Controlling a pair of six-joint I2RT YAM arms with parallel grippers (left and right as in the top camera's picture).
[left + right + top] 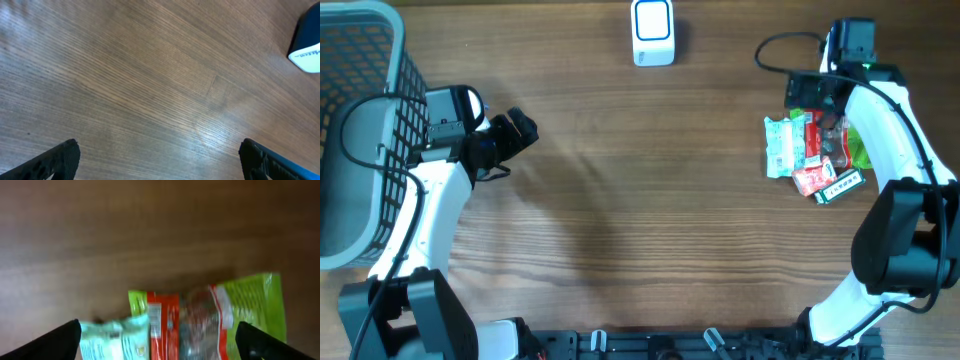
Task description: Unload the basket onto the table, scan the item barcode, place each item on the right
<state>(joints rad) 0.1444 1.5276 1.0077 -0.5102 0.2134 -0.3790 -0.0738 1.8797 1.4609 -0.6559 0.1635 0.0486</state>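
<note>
The items are a pile of snack packets at the table's right: a mint packet [779, 148], a red packet [812, 178] and a green packet [857, 150]. My right gripper [823, 118] hovers open over the pile's far side with nothing between its fingers. In the right wrist view the gripper [160, 342] spans the mint packet [117, 340], red packet [195, 325] and green packet [250, 305]. The white and blue scanner [652, 32] stands at the back centre. Over bare wood at the left, my left gripper [520, 148] is open and holds nothing [160, 160].
A grey wire basket [360, 130] fills the far left edge, just behind the left arm. A small white and black pack [840, 187] lies at the pile's near edge. The scanner's corner [307, 42] shows at the top right of the left wrist view.
</note>
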